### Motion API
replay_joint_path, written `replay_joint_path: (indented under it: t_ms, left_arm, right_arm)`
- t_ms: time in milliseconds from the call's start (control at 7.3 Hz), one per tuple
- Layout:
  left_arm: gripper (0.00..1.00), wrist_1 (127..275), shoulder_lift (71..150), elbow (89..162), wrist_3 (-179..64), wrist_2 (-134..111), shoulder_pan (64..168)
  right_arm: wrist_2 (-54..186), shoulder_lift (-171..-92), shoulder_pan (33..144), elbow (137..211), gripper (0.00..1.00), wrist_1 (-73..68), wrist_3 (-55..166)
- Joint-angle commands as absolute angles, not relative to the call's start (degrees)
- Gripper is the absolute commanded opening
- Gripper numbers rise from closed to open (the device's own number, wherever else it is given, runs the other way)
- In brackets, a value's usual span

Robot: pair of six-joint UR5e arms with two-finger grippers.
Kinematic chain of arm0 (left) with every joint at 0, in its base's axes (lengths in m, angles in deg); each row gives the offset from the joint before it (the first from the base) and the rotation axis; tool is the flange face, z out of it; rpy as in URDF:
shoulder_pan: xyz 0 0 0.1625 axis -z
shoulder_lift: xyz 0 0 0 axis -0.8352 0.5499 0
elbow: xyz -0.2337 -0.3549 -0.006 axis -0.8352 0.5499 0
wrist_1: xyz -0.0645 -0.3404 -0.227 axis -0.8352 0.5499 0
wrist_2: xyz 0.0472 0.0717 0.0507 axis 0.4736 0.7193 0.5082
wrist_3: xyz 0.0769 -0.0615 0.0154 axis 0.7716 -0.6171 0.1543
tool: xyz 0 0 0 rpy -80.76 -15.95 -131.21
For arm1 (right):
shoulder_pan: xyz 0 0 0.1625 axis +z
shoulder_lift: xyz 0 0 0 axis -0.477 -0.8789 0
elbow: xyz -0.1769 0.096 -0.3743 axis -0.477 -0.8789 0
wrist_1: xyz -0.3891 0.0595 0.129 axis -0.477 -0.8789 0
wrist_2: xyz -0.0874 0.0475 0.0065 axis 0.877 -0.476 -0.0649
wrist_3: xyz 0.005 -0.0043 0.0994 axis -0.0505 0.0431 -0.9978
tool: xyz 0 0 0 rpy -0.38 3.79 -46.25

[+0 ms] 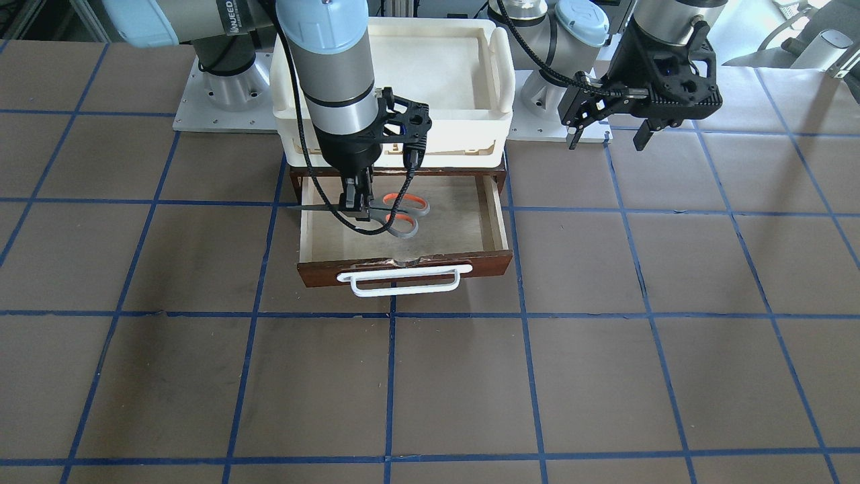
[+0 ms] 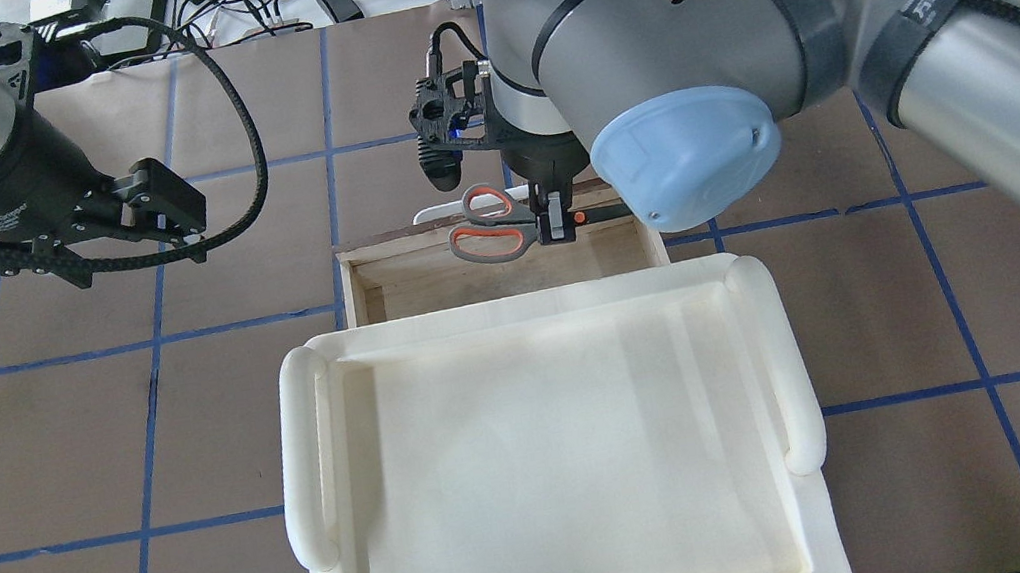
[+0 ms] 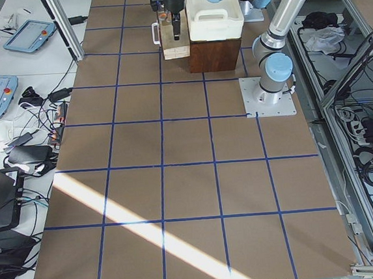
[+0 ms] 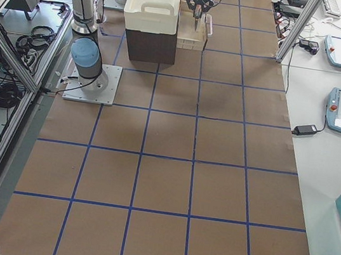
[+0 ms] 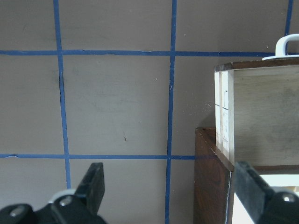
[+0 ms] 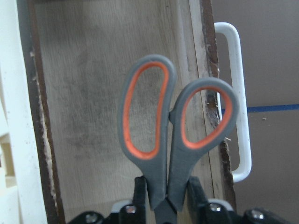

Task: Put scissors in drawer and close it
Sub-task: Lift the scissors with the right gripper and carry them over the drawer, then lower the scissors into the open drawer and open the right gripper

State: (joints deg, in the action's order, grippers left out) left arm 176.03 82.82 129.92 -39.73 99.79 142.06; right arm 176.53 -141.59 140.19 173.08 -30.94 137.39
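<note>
Scissors [image 1: 398, 214]: gripped near the pivot by the right tool [image 1: 357, 210], held over the open drawer [image 1: 403, 270]. Left tool [image 1: 608, 138]: spread wide, empty, positioned apart above the desk [image 1: 605, 349].

a: anything on that desk besides the job stuff?
b: brown paper top [image 1: 605, 390] with a blue tape grid [image 1: 605, 313], cream plastic tray [image 2: 303, 459] toward the back edge. sun stripe [image 3: 149, 231] cuts across one end corner. tablet [image 3: 30, 35] on the bench past the long edge.

Bright, uneven daylight; sharp focus
</note>
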Motion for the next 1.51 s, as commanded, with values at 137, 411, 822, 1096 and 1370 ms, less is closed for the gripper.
replay_joint_path:
  t_ms: [137, 411, 822, 1096, 1370]
  left_arm:
    - [1.00, 175.97, 82.64, 129.92, -39.73, 99.71, 142.16]
    - [1.00, 176.23, 81.93, 129.83, -39.03, 99.80, 142.07]
    - [1.00, 176.06, 81.84, 129.83, -38.94, 99.71, 142.07]
    - [1.00, 175.53, 82.19, 129.83, -38.94, 99.36, 142.16]
    - [1.00, 175.61, 82.72, 129.83, -39.03, 99.27, 142.07]
  right_arm:
    - [176.57, -138.92, 143.18, 173.23, 0.00, -32.44, 134.35]
    - [176.57, -138.21, 145.03, 173.67, 0.00, -33.24, 131.88]
    - [176.57, -137.77, 145.21, 175.68, 0.00, -33.50, 133.19]
    - [176.66, -137.24, 145.21, 176.75, 0.00, -35.70, 133.19]
    - [177.01, -135.84, 145.21, 176.75, 0.00, -37.18, 132.93]
